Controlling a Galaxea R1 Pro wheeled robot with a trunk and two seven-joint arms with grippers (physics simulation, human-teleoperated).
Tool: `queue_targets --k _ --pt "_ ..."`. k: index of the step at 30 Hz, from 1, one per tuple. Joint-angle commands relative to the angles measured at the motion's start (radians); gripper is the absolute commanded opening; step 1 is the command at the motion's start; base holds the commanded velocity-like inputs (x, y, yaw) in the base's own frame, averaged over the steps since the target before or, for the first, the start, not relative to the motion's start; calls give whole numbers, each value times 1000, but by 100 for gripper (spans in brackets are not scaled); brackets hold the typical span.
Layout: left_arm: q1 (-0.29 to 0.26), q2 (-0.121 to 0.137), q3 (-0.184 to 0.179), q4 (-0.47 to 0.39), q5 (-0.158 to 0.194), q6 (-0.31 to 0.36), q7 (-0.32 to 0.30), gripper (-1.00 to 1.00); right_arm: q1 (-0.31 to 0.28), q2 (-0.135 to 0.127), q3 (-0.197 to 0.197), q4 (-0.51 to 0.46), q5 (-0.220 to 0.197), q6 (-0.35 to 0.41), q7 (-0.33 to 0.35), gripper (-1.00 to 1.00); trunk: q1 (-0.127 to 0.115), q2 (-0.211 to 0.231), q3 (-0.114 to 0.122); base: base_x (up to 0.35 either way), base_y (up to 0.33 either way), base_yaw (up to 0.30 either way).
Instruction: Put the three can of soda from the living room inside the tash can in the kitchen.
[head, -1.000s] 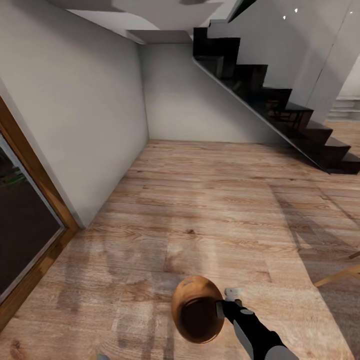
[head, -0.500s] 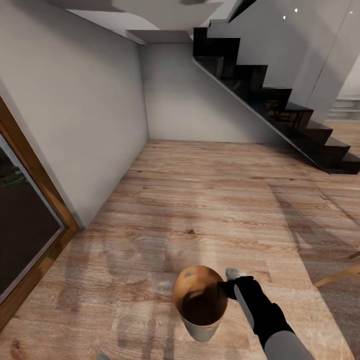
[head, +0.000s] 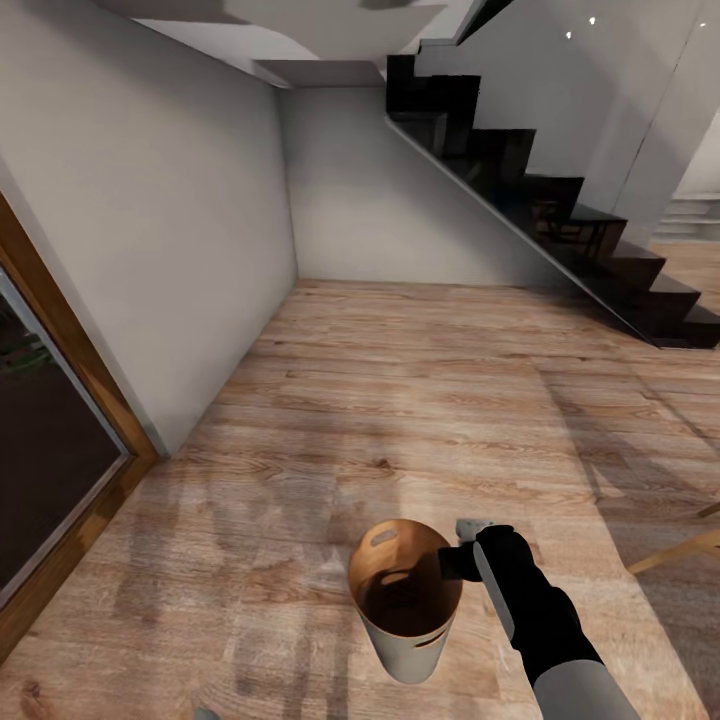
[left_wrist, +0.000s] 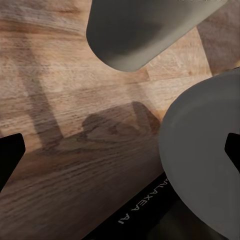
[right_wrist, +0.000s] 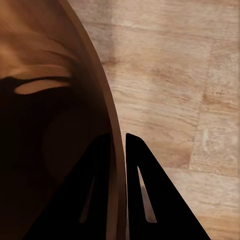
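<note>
The tash can (head: 408, 628) is a tapered pale grey bin with a brown inside, upright over the wood floor at the bottom of the head view. My right gripper (head: 455, 563) is shut on its rim, on the side nearest my right arm. In the right wrist view the two black fingers (right_wrist: 142, 190) pinch the thin rim of the tash can (right_wrist: 55, 115), one inside and one outside. My left gripper (left_wrist: 120, 155) is open over bare floor, its black fingertips (left_wrist: 9, 159) far apart. The cans of soda are out of view.
A black staircase (head: 560, 205) climbs at the back right. A white wall (head: 150, 250) runs along the left, with a wood-framed glass door (head: 60, 440) near me. A wooden bar (head: 680, 552) juts in at the right edge. Light wood floor (head: 400, 400) stretches ahead.
The right arm has reached forward and turned the bin from mouth-toward-camera to upright, so its grey outside now shows. The camera has not moved.
</note>
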Motion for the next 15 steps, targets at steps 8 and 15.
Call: queue_targets --k 8,15 --pt "0 0 0 1 0 0 0 100 0 1 0 -1 -19 1 5 -100 0 0 0 0 0 0" --pt "0 0 0 1 0 1 0 100 1 0 0 -1 -19 1 5 -100 0 0 0 0 0 0"
